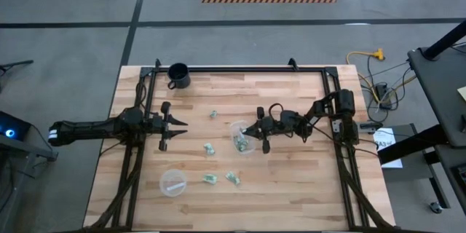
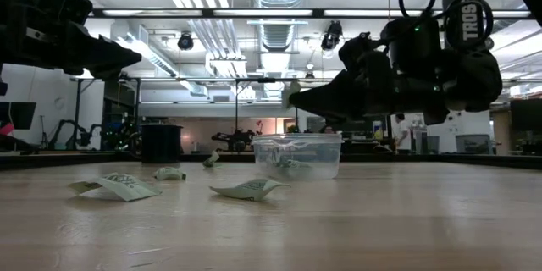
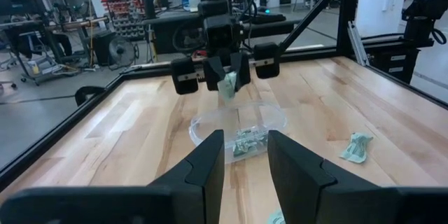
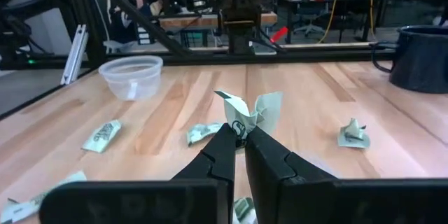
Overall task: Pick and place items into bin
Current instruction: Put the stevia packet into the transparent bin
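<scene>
Wooden surface (image 1: 291,189) carries both arms. Right claw (image 4: 240,134) is pressed together on one wrapped item (image 4: 253,112), held above the bin (image 1: 241,137) near surface centre. Left claw (image 1: 177,129) waits at 9 o'clock, fingers partly spread, holding nothing. Loose items (image 1: 210,179) lie from 6 to 12 o'clock around the bin. Judged light, soft, crinkly; pinch a raised fold.

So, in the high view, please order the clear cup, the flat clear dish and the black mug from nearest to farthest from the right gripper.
1. Clear cup, just under the right gripper.
2. Flat clear dish, front left.
3. Black mug, far left corner.
</scene>
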Controlling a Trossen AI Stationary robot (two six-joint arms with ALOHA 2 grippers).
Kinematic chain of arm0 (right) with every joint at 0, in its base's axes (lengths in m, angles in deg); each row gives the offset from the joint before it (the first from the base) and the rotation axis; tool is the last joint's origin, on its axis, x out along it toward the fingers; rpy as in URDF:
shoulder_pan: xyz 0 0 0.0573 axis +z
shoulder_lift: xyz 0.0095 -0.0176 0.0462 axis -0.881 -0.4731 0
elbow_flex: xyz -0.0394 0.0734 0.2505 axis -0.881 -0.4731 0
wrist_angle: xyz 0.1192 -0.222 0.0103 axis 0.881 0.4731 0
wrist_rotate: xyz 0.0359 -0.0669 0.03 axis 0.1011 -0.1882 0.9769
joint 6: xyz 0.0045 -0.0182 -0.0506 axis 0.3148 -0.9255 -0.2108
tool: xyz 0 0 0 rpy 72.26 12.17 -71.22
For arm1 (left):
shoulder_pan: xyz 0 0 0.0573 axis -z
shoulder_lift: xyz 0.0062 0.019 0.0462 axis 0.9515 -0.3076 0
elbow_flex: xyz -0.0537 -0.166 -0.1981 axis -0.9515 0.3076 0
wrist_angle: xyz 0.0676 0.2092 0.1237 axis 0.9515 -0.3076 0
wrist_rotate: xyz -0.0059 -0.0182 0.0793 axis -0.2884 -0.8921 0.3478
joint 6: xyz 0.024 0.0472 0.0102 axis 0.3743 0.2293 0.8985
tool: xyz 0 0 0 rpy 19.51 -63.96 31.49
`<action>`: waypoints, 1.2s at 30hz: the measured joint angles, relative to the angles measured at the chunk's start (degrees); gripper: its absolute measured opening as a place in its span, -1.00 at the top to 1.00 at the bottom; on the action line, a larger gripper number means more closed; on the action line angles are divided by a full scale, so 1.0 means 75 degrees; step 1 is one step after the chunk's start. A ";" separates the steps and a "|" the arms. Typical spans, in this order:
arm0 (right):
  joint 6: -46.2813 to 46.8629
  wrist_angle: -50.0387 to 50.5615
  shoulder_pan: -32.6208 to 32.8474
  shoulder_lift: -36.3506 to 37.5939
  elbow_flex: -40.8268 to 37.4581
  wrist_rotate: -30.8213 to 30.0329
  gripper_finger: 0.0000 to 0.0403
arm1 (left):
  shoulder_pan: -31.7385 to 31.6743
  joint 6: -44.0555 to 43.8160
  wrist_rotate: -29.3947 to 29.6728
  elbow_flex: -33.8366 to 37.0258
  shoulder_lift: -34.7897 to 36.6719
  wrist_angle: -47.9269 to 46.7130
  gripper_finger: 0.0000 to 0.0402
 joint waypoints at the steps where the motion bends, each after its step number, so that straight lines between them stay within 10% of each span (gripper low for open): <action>1: 0.0025 -0.0004 0.0000 0.0000 0.0009 0.0002 0.92 | 0.0000 0.0000 0.0000 0.0000 0.0004 0.0005 0.53; 12: 0.0192 0.0544 0.0000 0.0000 0.0228 0.0006 0.86 | 0.0000 0.0002 0.0000 0.0002 -0.0005 0.0007 0.53; 36: 0.0292 0.0741 0.0035 0.0003 0.0353 -0.0003 0.05 | 0.0000 0.0002 0.0000 0.0001 -0.0005 0.0007 0.53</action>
